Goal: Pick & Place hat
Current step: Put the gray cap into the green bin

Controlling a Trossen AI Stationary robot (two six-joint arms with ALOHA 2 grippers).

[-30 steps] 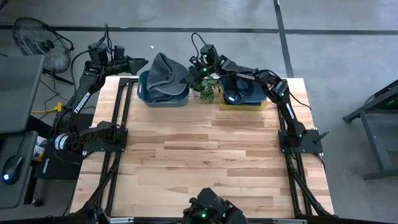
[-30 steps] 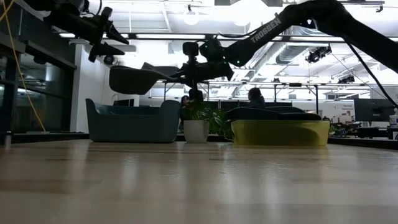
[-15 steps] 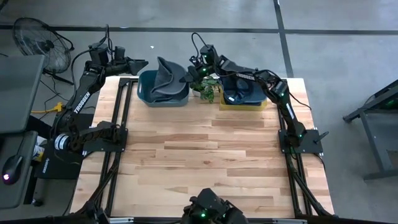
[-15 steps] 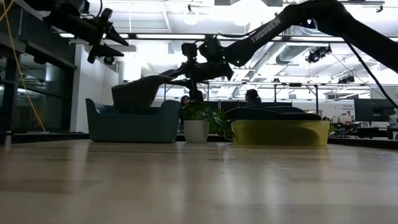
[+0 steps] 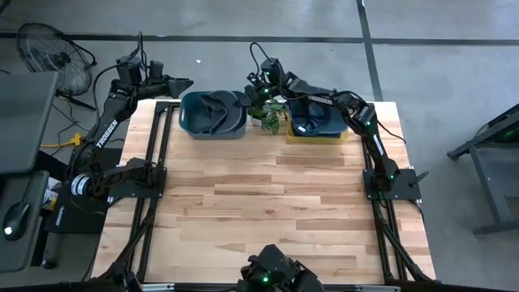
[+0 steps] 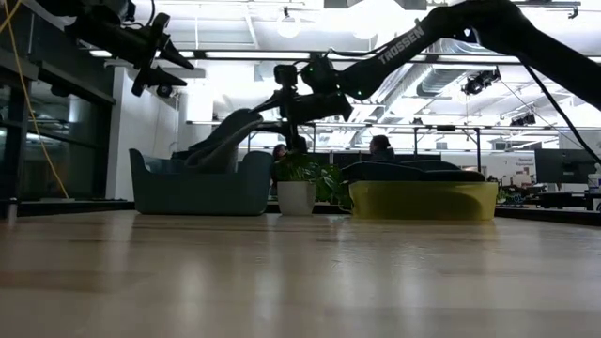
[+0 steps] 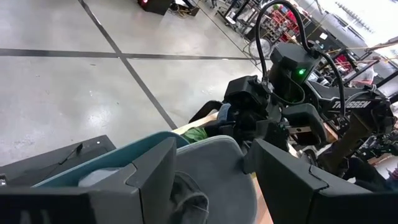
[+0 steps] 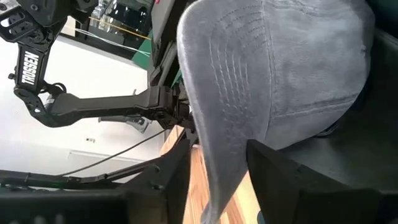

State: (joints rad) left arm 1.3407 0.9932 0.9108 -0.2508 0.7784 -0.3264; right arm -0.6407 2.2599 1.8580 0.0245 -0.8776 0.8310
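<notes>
Overhead and desk-level views of the far edge of the wooden desk (image 5: pixel 268 203). A grey hat (image 5: pixel 212 108) lies slumped in a teal bin (image 5: pixel 191 126) at the far left of the desk, its brim propped up toward the right gripper (image 5: pixel 246 96). In the low view the hat (image 6: pixel 218 143) slopes from the bin (image 6: pixel 197 188) up to that gripper (image 6: pixel 272 101). The right gripper hangs above the bin's right rim; its wrist view shows the brim (image 8: pixel 230 112) lying between spread fingers (image 8: pixel 273 162), so its jaws stand open about the brim rather than clamped. The left gripper (image 5: pixel 185 82) hovers just beyond the bin's far-left corner, jaws open and empty. Beside the bin stands a small potted plant (image 5: pixel 270 113), then a yellow bin (image 5: pixel 336 136) holding a dark hat (image 5: pixel 312 120).
</notes>
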